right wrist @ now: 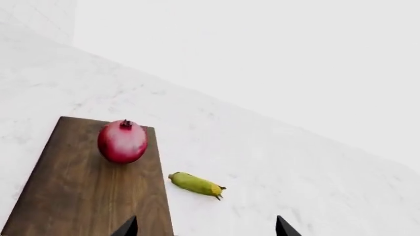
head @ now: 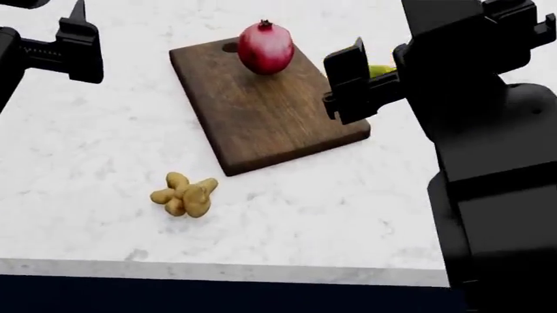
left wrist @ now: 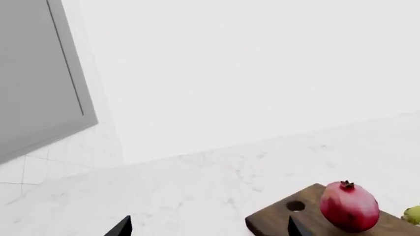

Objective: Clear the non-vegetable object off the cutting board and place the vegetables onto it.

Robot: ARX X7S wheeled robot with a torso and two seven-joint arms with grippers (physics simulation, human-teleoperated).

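Note:
The red round fruit (head: 265,47) stands on the far end of the dark wooden cutting board (head: 261,117), beside its hole. The fruit also shows in the left wrist view (left wrist: 349,206) and the right wrist view (right wrist: 123,141). The corn (right wrist: 195,184) lies on the counter just right of the board (right wrist: 78,187); in the head view it (head: 380,70) is mostly hidden behind my right gripper (head: 346,81). The ginger root (head: 184,194) lies on the counter in front of the board's left corner. My left gripper (head: 80,42) hovers far left of the board. Both grippers are open and empty.
The white marble counter (head: 348,208) ends at a front edge (head: 218,267) close to the ginger. A white wall rises behind the counter (right wrist: 262,59). A grey panel (left wrist: 33,73) hangs on the wall in the left wrist view.

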